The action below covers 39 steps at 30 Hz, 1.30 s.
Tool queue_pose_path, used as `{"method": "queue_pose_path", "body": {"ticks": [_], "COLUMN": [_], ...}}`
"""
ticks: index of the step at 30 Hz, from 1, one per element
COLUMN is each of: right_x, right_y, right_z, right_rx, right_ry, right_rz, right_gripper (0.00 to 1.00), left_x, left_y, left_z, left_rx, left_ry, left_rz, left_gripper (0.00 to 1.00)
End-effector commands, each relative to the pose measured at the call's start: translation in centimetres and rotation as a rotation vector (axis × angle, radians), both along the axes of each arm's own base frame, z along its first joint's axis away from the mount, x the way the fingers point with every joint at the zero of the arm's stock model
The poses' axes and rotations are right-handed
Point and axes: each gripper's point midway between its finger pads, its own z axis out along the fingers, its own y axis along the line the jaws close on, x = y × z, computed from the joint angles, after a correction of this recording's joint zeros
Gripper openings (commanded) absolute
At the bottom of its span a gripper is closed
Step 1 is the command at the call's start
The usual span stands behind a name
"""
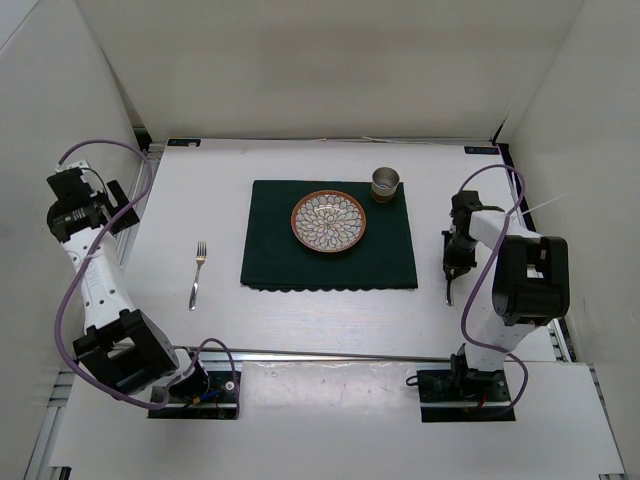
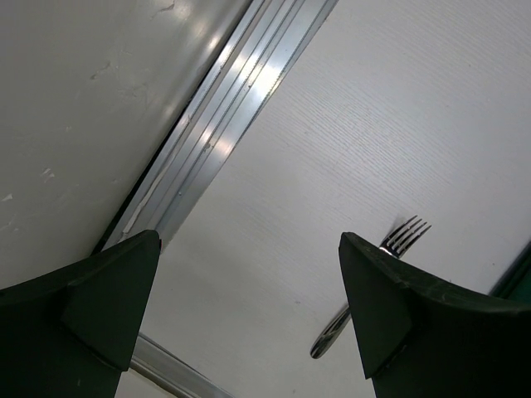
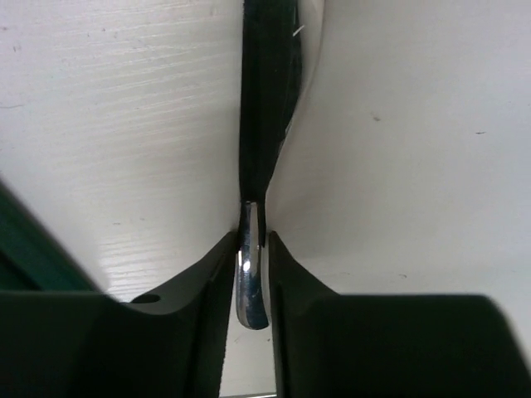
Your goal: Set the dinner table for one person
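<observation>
The dinner table [image 1: 300,320] is a white top with a dark green placemat [image 1: 270,250] at its middle. On the mat sit a patterned plate [image 1: 329,221] and a small cup [image 1: 386,183]. A fork [image 1: 198,272] lies on the white top left of the mat, and its tines [image 2: 406,235] show past one finger of my left gripper [image 2: 249,249]. That gripper is open and empty, held high by the left wall [image 1: 118,207]. Right of the mat, my right gripper [image 3: 250,240] is down at the table [image 1: 452,268] with both fingers pressed on the shiny handle of a knife [image 3: 250,286].
White walls enclose the table on the left, back and right. An aluminium rail [image 2: 224,124] runs along the left edge under my left gripper. A corner of the placemat [image 3: 25,240] lies just left of my right gripper. A metal bar [image 1: 330,354] crosses the near edge.
</observation>
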Motion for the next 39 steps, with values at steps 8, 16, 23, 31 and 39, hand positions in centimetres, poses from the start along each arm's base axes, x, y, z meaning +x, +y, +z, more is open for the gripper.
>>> {"method": "queue_pose_path", "body": {"ticks": [8,16,23,31,39], "right_x": [-0.4,0.8,1.2,-0.3,-0.5], "right_y": [-1.5,-1.2,-1.0,-0.4,0.0], "right_z": [-2.5,-1.3,0.9,1.6,1.8], "right_rx": [-0.075,-0.055,-0.045,-0.010,0.009], "right_ry": [0.050,0.006,-0.047,-0.055,-0.062], "right_rz": [-0.017,-0.006,0.003,0.010,0.023], "right_gripper": [0.08,0.00,0.00,0.00,0.00], "left_x": [-0.2,-0.4,0.0,0.2,0.0], "left_y": [0.0,0.3,0.2,0.1,0.2], "left_z": [3.6,3.6,3.7,3.4,3.7], "left_rx": [0.044,0.060,0.048,0.039,0.033], "left_ry": [-0.066,-0.056,-0.064,-0.059,-0.073], "left_rz": [-0.016,-0.007,-0.010,-0.017,-0.009], "left_gripper": [1.00,1.00,1.00,1.00,1.00]}}
